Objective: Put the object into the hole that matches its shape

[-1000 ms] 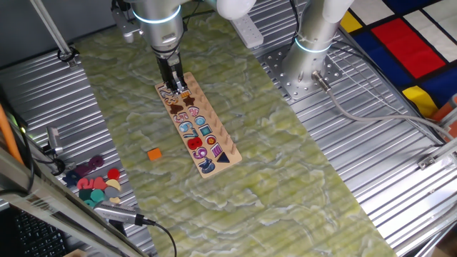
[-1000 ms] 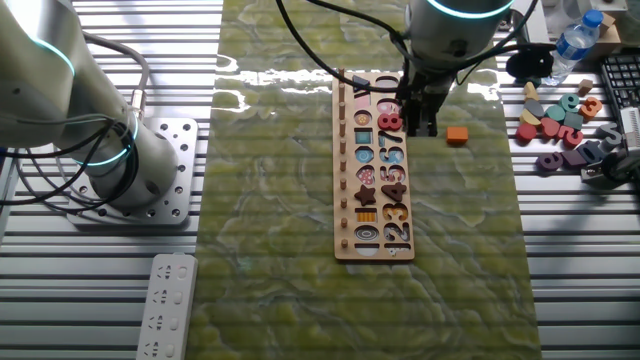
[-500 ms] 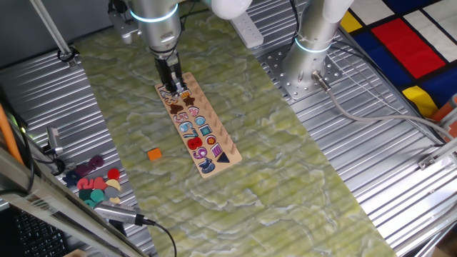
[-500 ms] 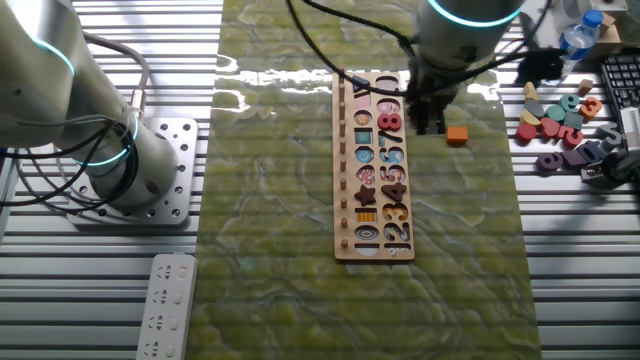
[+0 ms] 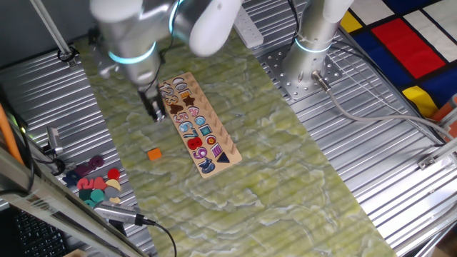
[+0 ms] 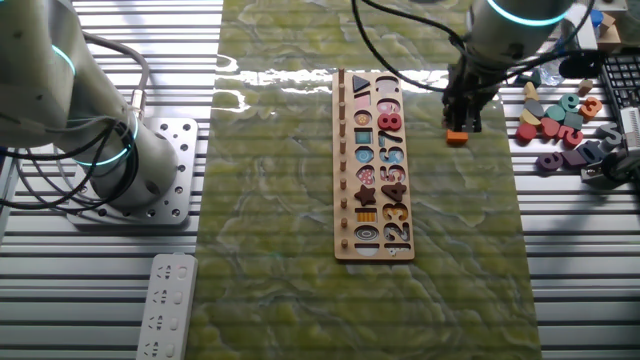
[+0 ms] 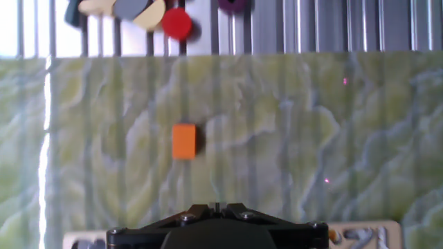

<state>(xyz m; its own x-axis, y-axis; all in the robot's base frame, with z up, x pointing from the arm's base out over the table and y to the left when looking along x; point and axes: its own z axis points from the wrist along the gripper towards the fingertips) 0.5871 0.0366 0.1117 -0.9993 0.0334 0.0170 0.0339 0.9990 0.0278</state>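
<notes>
The orange piece (image 5: 154,153) lies flat on the green mat, off the board's number side; it also shows in the other fixed view (image 6: 457,137) and the hand view (image 7: 183,141). The long wooden board (image 5: 227,146) lies diagonally on the mat (image 6: 373,258). A small orange-toned square spot (image 6: 366,214) beside the star looks like the matching recess. My gripper (image 5: 158,116) hangs over the mat between board and piece, close above the piece in the other fixed view (image 6: 462,122). Its jaws (image 7: 217,206) look shut and empty.
Loose coloured pieces lie in a pile on the metal table beyond the mat (image 5: 93,182) (image 6: 560,115), with a red disc (image 7: 177,23) among them. A second arm's base (image 6: 110,140) stands on the board's other side. A power strip (image 6: 165,305) lies near it.
My gripper has moved off the board, sideways across the mat toward the orange piece. The piece and the board have not moved.
</notes>
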